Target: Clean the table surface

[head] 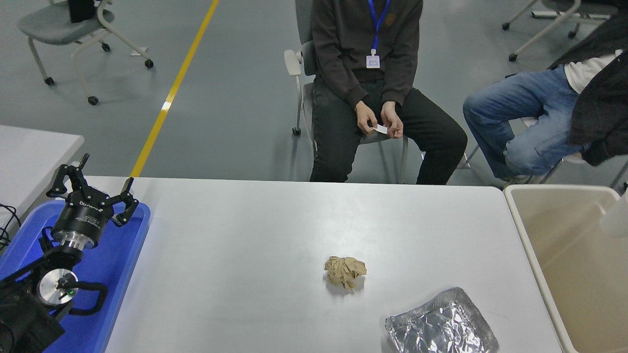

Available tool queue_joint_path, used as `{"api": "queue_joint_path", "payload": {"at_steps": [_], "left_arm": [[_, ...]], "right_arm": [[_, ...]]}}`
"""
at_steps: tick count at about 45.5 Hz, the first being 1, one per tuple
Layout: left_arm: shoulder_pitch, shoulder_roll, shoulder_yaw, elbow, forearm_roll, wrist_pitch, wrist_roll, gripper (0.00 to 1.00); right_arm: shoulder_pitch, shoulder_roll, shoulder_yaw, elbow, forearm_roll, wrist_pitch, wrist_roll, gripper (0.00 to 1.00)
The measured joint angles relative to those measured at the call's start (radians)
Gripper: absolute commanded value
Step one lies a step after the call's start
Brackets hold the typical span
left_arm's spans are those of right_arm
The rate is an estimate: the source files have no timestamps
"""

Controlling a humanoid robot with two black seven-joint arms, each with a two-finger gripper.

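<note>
The table surface (255, 235), pale grey-white, fills the lower middle of the head view from the blue tray (115, 274) at its left end to the beige bin (532, 255) against its right edge. On it, right of centre, lies a crumpled brown paper ball (345, 271); nearer the camera and further right sits a crushed foil tray (439, 323), well apart from the ball and cut by the bottom edge. Left gripper (93, 189) is parked over the blue tray at lower left, fingers spread wide, holding nothing. Right gripper: not seen; only a pale, blurred cup-like edge (619, 218) shows at the right border above the bin, and what carries it cannot be told. Beyond the far edge a person (365, 59) in dark clothes sits on a chair, both hands at a small white slip (380, 129); a second person in jeans (530, 117) sits to the right. An empty chair (68, 24) stands at upper left beside a yellow floor line (171, 93).
</note>
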Motion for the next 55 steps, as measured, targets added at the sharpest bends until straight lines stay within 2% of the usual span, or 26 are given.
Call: {"api": "queue_joint_path", "payload": {"at_steps": [18,30,55], "left_arm": [[0.000,0.000,0.000,0.000,0.000,-0.001,0.000,1.00],[0.000,0.000,0.000,0.000,0.000,-0.001,0.000,1.00],[0.000,0.000,0.000,0.000,0.000,0.000,0.000,1.00]], "right_arm": [[-0.193,0.212,-0.015,-0.351,0.030,-0.010,0.043,0.00],[-0.270,0.279,-0.026,-0.446,0.032,-0.041,0.047,0.00],[-0.321,0.312,-0.027,-0.499,0.034,-0.074,0.046,0.00]]}}
